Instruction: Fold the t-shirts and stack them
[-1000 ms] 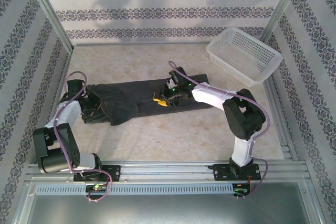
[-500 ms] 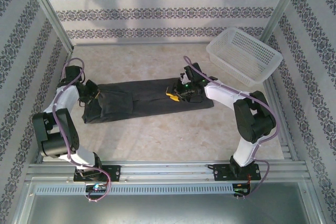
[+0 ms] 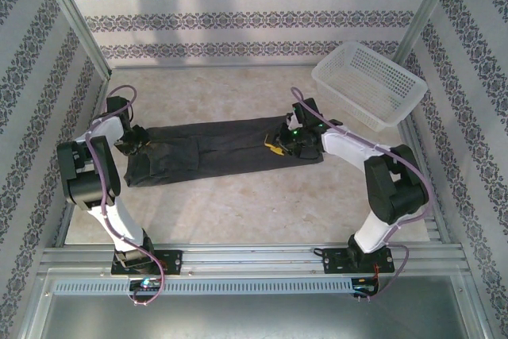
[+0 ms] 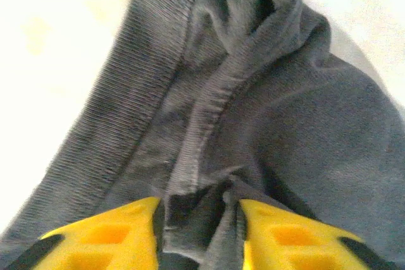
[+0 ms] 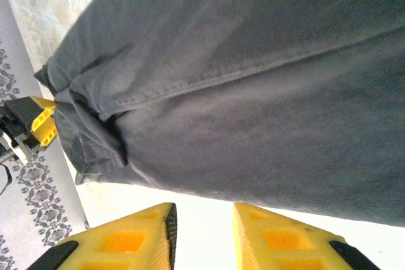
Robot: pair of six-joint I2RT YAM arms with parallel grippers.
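The dark charcoal t-shirt point(image 3: 214, 144) lies on the table as a long strip running left to right. My left gripper point(image 3: 139, 142) is low over its left end. In the left wrist view the yellow fingertips point(image 4: 120, 232) stand apart, and a bunched fold of the t-shirt point(image 4: 285, 124) lies loose between them at the left gripper point(image 4: 197, 219). My right gripper point(image 3: 279, 147) is near the strip's right end. The right gripper point(image 5: 202, 219) is open above the t-shirt point(image 5: 253, 93).
A white lattice basket point(image 3: 349, 99) stands at the back right, close behind the right arm. Patterned walls close in the table at the left, back and right. Bare tabletop lies in front of the t-shirt, towards the arm bases.
The left jaws have parted and released the cloth at the t-shirt's left end. The right gripper slid to the right along the strip, which now lies flatter and straighter.
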